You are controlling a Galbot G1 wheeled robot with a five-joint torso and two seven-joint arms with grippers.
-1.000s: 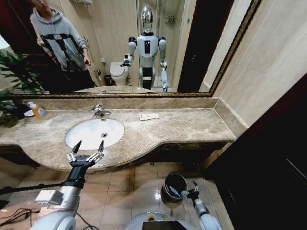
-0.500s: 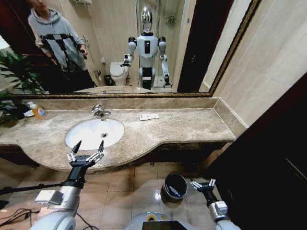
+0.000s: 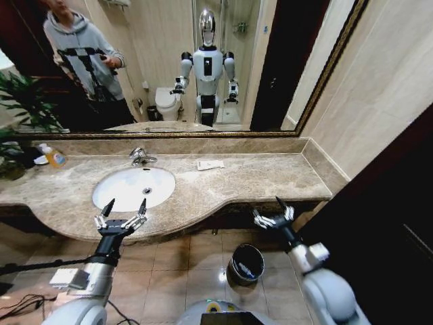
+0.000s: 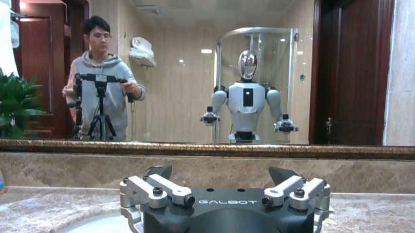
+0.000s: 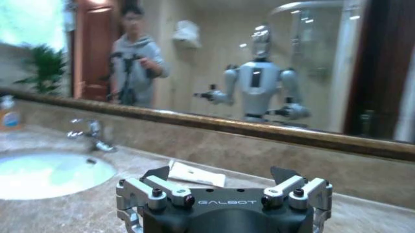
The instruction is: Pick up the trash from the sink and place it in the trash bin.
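Landmark: sink (image 3: 133, 187), a white oval basin sunk in a beige-brown veined marble counter (image 3: 270, 177), glossy and curved at the front edge.
Left gripper (image 3: 120, 218): fingers spread apart, empty, held well above counter height, straight in front of the sink.
Right gripper (image 3: 273, 217): fingers spread apart, empty, raised well above counter height, well to the right of the sink and above the bin.
Trash bin (image 3: 247, 263): small, round, black with a shiny rim, on the tiled floor below the counter, right of the sink; a pale tube-like piece (image 3: 247, 271) lies inside, too small to make out fully.
Packet (image 3: 210, 164): flat white rectangle lying on the marble, right of the sink and behind it, near the back ledge.
Faucet (image 3: 141, 156): chrome, behind the sink's rear rim.
Bottle (image 3: 53, 156): white-capped, on the counter far left of the sink.
Head view alone: the bin, the floor tiles and both arms together.
Left wrist view: dark gripper (image 4: 225, 187) with silver knuckles, facing the gilt-framed mirror (image 4: 194, 73); a sliver of the sink's rim at the lower edge.
Right wrist view: gripper (image 5: 222, 183) over the marble, with the packet (image 5: 194, 174) just beyond it, and the faucet (image 5: 91, 136) and sink (image 5: 48, 174) off to one side.
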